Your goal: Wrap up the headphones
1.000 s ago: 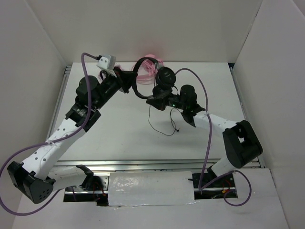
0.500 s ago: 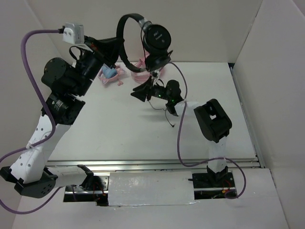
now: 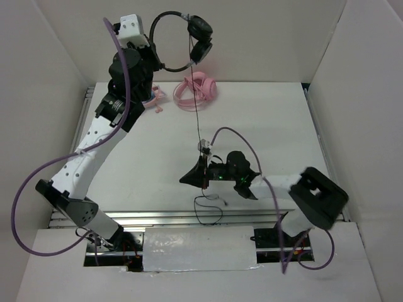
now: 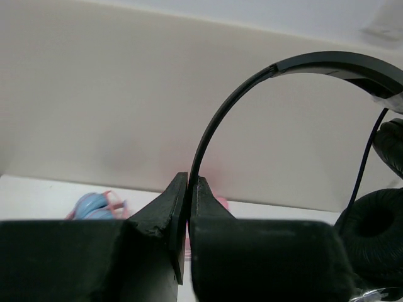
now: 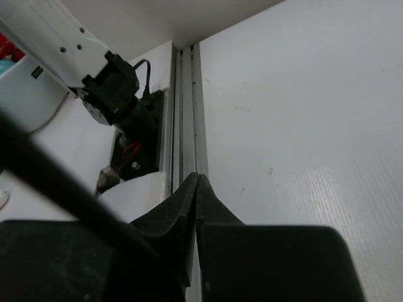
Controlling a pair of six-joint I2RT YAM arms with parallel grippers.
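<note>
Reaching high near the back wall, the left pincer (image 4: 189, 182) pinches the headband of the headphones (image 3: 200, 34), hoop lying sideways, earcups to the right. Their cable (image 3: 196, 107) drops straight to the right pincer (image 3: 189, 178), pressed together low over the open table (image 3: 283, 113); pink headphones (image 3: 196, 91) lie behind.

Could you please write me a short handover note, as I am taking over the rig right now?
Left gripper: shut on the headband of the black headphones, held high in the air.
Right gripper: shut low over the table, apparently pinching the cable, which runs straight up to the headphones.
Done: headphones lifted, cable drawn straight.
Left: no wraps visible; wind the cable.
</note>
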